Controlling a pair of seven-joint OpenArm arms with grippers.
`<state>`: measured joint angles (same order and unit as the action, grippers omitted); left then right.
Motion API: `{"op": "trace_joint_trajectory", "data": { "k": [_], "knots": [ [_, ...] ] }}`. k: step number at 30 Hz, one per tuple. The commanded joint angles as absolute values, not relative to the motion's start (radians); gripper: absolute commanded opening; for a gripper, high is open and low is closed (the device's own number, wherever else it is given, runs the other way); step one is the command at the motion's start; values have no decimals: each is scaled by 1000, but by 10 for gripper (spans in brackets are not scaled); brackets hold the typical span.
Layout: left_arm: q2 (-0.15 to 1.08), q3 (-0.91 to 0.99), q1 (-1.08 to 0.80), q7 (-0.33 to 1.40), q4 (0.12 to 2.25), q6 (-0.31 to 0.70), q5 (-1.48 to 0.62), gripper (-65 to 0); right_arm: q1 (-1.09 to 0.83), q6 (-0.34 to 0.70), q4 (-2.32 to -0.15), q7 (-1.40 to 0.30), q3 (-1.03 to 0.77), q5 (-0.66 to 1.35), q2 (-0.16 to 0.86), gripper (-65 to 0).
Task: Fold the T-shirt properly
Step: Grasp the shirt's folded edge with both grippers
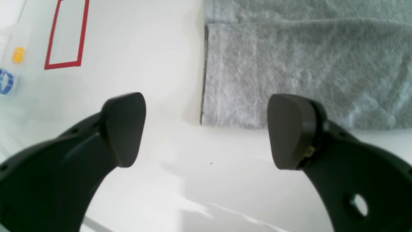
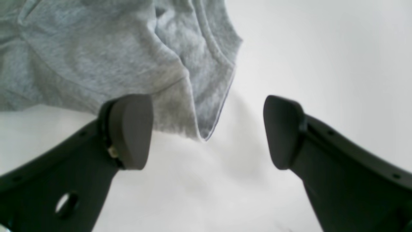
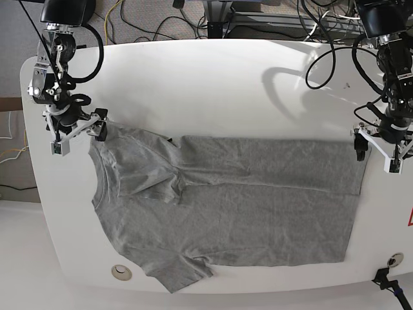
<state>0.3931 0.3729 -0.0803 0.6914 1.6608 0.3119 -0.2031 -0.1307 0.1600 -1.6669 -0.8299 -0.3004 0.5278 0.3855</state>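
Observation:
The heather-grey T-shirt (image 3: 258, 200) lies flat on the white table (image 3: 213, 84), neck to the left and hem to the right, plain side up. Its upper sleeve is folded in over the chest; the lower sleeve (image 3: 184, 274) sticks out at the front. My right gripper (image 3: 79, 139) is open at the shirt's upper shoulder corner; in the right wrist view the gripper (image 2: 206, 132) has the shirt's edge (image 2: 96, 58) just ahead of its fingers. My left gripper (image 3: 376, 155) is open at the upper hem corner; in the left wrist view the gripper (image 1: 206, 130) sits just before that corner (image 1: 289, 74).
A red tape rectangle (image 1: 64, 35), a yellow mark (image 1: 18, 54) and a blue sticker (image 1: 5, 82) lie left of the left gripper in the left wrist view. A round grommet (image 3: 119, 272) sits near the front edge. Cables (image 3: 322, 39) run along the back of the table.

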Motion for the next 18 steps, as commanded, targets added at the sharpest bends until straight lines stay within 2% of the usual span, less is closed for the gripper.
{"op": "trace_joint_trajectory", "data": {
  "k": [1,8,18],
  "knots": [
    [412,381,-76,670,1682,306,-209,-91,-120,176,-1649,-794,-308,536,403,-145],
    [412,381,-87,670,1682,306,-209,-91,-91,217,-1508,-719,-306,536,403,-145],
    [412,381,-85,670,1682,306,-211,-91,-77,211,-1491,-708,-214,522,337,-145]
  ]
}}
